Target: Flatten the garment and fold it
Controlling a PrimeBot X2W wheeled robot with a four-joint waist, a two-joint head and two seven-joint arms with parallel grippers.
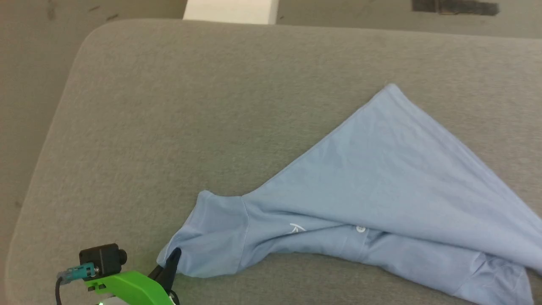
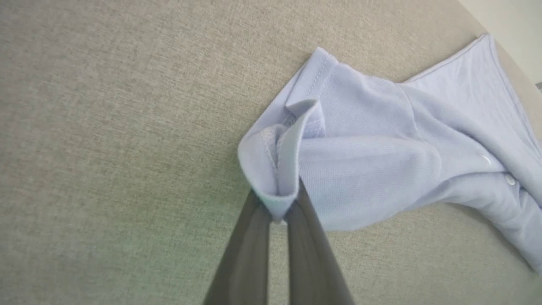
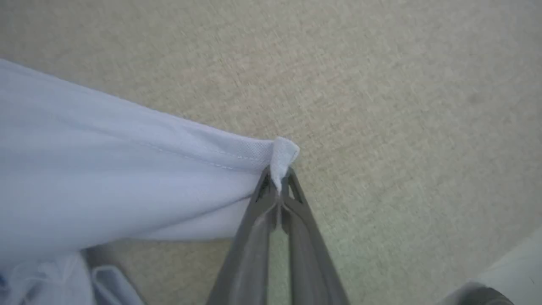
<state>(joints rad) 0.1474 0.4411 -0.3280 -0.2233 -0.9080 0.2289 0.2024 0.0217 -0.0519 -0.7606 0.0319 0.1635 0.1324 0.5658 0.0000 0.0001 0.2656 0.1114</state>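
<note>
Grey cushion (image 1: 169,127) bears the garment (image 1: 381,178), its edges pinched by left tool (image 2: 279,212) and right tool (image 3: 279,190)

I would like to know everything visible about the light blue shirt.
The garment is a light blue, fine-knit shirt with a white button and small white mark. It lies creased, in a rough triangle, on the grey upholstered surface. The left gripper pinches its sleeve hem; the right gripper pinches another edge.

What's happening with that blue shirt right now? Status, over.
Left claw shut on shirt cuff. Right claw shut on its corner. Shirt creased, partly spread on grey cushion. Nothing in the way.
</note>
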